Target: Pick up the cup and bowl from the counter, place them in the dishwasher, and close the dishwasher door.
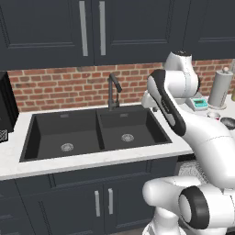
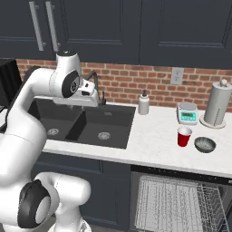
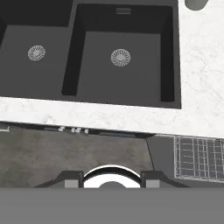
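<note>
You have one cup (image 2: 184, 136) and one bowl (image 2: 205, 144) on the surface (image 2: 154, 136), both upright with mouths up, the bowl just right of the cup, near the towel roll (image 2: 216, 104) and scale (image 2: 187, 113). The dishwasher (image 2: 179, 199) stands open below them, rack out. Your jaws (image 3: 112, 179) hang apart and empty in front of the two-basin sink (image 2: 86, 123).

One red cup (image 2: 184, 136), one grey bowl (image 2: 205, 144), one paper towel roll (image 2: 216, 104), one soap dispenser (image 2: 143, 103), two sink basins (image 2: 104, 119).
</note>
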